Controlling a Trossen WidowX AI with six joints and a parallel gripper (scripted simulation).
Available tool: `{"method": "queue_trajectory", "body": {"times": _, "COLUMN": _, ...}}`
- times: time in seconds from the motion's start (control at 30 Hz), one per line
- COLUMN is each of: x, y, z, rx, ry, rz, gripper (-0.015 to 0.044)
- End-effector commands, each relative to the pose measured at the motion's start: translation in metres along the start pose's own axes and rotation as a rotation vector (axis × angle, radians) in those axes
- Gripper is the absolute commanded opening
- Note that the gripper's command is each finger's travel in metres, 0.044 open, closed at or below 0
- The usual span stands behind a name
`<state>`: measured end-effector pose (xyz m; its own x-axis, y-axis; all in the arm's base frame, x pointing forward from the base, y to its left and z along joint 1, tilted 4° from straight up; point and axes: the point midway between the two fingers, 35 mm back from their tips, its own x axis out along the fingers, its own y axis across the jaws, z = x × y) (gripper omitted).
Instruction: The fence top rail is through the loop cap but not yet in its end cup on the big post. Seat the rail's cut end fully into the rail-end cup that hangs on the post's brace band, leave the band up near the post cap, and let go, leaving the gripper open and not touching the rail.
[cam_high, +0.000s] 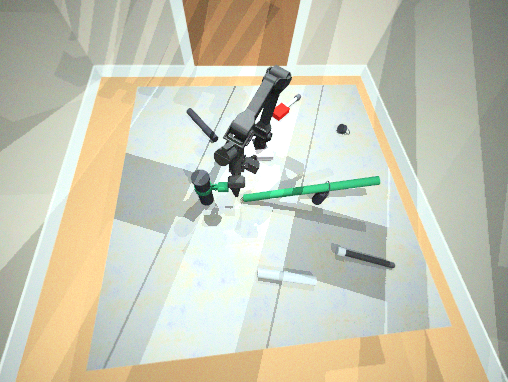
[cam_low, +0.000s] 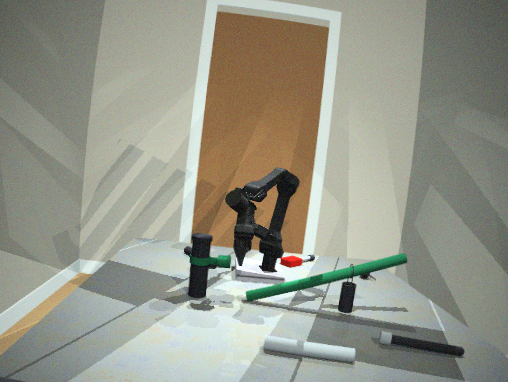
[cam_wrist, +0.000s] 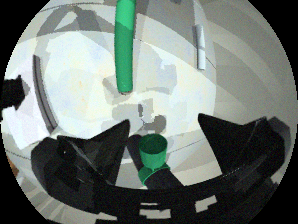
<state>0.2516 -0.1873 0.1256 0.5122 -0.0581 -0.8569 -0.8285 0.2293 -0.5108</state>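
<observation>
The big black post (cam_high: 206, 199) (cam_low: 198, 286) (cam_wrist: 169, 180) stands upright. Its green brace band (cam_low: 201, 261) sits on the upper part, below the cap. The green rail-end cup (cam_high: 223, 187) (cam_low: 224, 261) (cam_wrist: 153, 150) sticks out towards the rail side, its mouth empty. The green rail (cam_high: 310, 190) (cam_low: 325, 277) (cam_wrist: 125, 65) passes through the loop and slopes down, its near end low and apart from the cup. My gripper (cam_high: 236, 194) (cam_low: 241, 264) (cam_wrist: 164, 119) is open and empty, beside the cup's mouth, between cup and rail end, not touching the rail.
The small black post (cam_high: 319, 198) (cam_low: 346, 298) carries the loop. A white tube (cam_high: 287, 277) (cam_low: 309, 349) and a dark rod with a white end (cam_high: 367, 258) (cam_low: 425, 345) lie in front. A dark bar (cam_high: 201, 124), a red block (cam_high: 280, 111) (cam_low: 291, 261) and a small black fitting (cam_high: 342, 129) lie further back.
</observation>
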Motion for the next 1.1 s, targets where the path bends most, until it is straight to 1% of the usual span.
{"method": "queue_trajectory", "body": {"times": 0.0, "x": -0.001, "y": -0.001, "z": 0.001, "rx": 0.013, "ry": 0.000, "rz": 0.000, "gripper": 0.0440}}
{"method": "queue_trajectory", "body": {"times": 0.07, "x": -0.005, "y": -0.005, "z": 0.009, "rx": 0.115, "ry": 0.000, "rz": 0.003, "gripper": 0.0440}}
{"method": "queue_trajectory", "body": {"times": 0.37, "x": -0.042, "y": -0.028, "z": 0.063, "rx": 0.820, "ry": 0.002, "rz": 0.010, "gripper": 0.0440}}
{"method": "queue_trajectory", "body": {"times": 0.67, "x": -0.086, "y": -0.034, "z": 0.113, "rx": 1.515, "ry": -0.006, "rz": 0.006, "gripper": 0.0440}}
{"method": "queue_trajectory", "body": {"times": 0.73, "x": -0.089, "y": -0.034, "z": 0.117, "rx": 1.566, "ry": -0.007, "rz": 0.005, "gripper": 0.0440}}
{"method": "queue_trajectory", "body": {"times": 1.07, "x": -0.089, "y": -0.034, "z": 0.117, "rx": 1.566, "ry": -0.007, "rz": 0.005, "gripper": 0.0440}}
